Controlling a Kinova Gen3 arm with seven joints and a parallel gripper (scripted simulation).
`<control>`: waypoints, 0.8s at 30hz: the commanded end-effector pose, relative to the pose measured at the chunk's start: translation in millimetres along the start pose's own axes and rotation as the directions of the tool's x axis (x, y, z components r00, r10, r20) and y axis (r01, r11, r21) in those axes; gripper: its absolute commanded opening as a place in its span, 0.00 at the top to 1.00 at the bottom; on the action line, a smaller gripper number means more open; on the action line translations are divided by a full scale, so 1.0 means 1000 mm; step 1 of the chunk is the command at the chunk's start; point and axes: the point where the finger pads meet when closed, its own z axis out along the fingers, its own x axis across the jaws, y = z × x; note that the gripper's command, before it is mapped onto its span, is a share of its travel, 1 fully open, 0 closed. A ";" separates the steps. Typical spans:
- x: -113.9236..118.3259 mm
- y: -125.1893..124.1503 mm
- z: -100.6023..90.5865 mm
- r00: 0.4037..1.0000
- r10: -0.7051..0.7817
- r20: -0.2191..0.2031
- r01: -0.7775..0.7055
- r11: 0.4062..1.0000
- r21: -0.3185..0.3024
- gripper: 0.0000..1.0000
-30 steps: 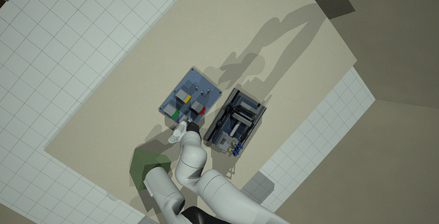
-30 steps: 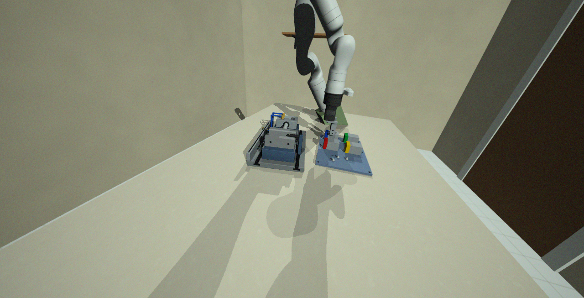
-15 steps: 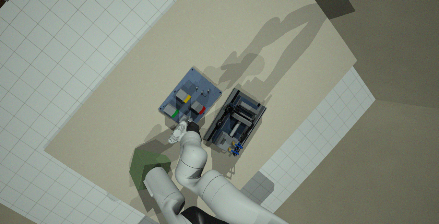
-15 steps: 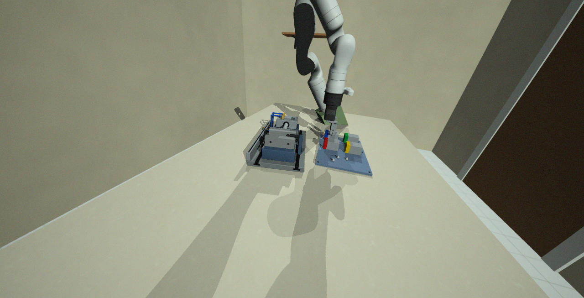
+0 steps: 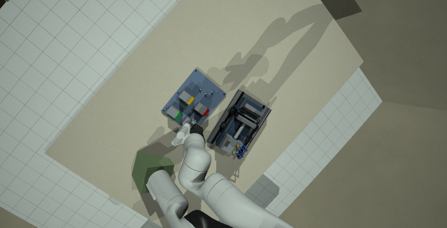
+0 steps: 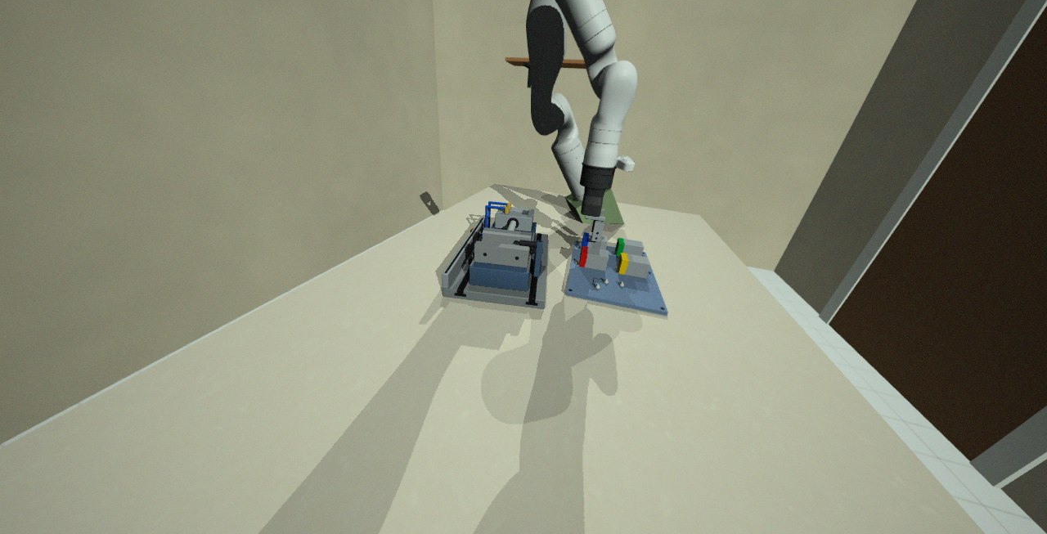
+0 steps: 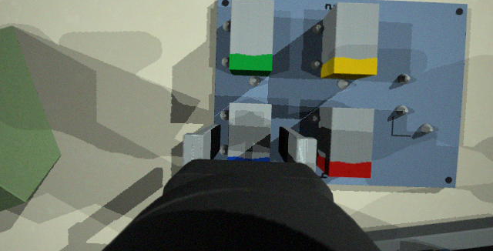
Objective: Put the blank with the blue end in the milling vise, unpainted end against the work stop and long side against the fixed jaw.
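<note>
The blank with the blue end (image 7: 249, 128) (image 6: 585, 240) lies on the blue plate (image 5: 199, 75) (image 6: 636, 301) (image 7: 431, 158), its blue end partly hidden by the gripper body in the wrist view. My gripper (image 7: 249, 138) (image 6: 597, 236) is open, one finger on each side of this blank in the wrist view, with gaps at both sides; exact fingertip height is unclear. The vise (image 5: 230, 144) (image 6: 501, 274) stands beside the plate. Its fixed jaw (image 6: 503, 251) is at the end away from the blue hoses (image 5: 241, 151). I cannot make out the work stop.
The red-ended blank (image 7: 352, 143) (image 5: 200, 109) lies beside the right finger in the wrist view. The green-ended (image 7: 252, 28) (image 5: 172, 112) and yellow-ended (image 7: 356, 31) (image 5: 185, 96) blanks lie in the other row. Small pegs (image 7: 403, 78) stand on the plate. A green block (image 5: 156, 164) stands near the arm.
</note>
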 end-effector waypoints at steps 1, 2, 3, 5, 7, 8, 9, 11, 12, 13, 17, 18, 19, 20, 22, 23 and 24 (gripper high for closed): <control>0.000 0.000 0.001 1.000 0.000 0.000 0.000 1.000 0.000 0.00; 0.000 0.000 0.001 1.000 0.000 0.000 0.000 1.000 0.000 0.00; 0.000 0.000 0.001 1.000 0.000 0.000 0.000 1.000 0.000 0.00; 0.000 0.000 0.002 1.000 0.000 0.000 0.000 1.000 0.000 0.00; 0.000 0.000 0.003 1.000 0.000 0.000 0.000 1.000 0.000 0.00; 0.000 0.000 0.003 1.000 0.000 0.000 0.000 1.000 0.000 0.00; 0.000 0.000 0.003 1.000 0.000 0.000 0.000 1.000 0.000 0.00; 0.000 0.000 0.004 1.000 0.000 0.000 0.000 1.000 0.000 0.00; 0.000 0.000 0.004 1.000 0.000 0.000 0.000 1.000 0.000 0.00; 0.000 0.000 0.004 1.000 0.000 0.000 0.000 1.000 0.000 0.00; 0.000 0.000 0.005 1.000 0.000 -0.001 0.000 1.000 0.001 0.00; 0.000 0.000 0.005 1.000 0.000 -0.001 0.000 1.000 0.001 0.00; 0.000 0.000 0.005 1.000 0.000 -0.001 0.000 1.000 0.001 0.00; 0.000 0.000 0.006 1.000 0.000 -0.001 0.000 1.000 0.001 0.00; 0.000 0.000 0.006 1.000 0.000 -0.001 0.000 1.000 0.001 0.00; 0.000 0.000 0.007 1.000 0.000 -0.001 0.000 1.000 0.001 0.00; 0.000 0.000 0.007 1.000 0.000 -0.001 0.000 1.000 0.001 0.00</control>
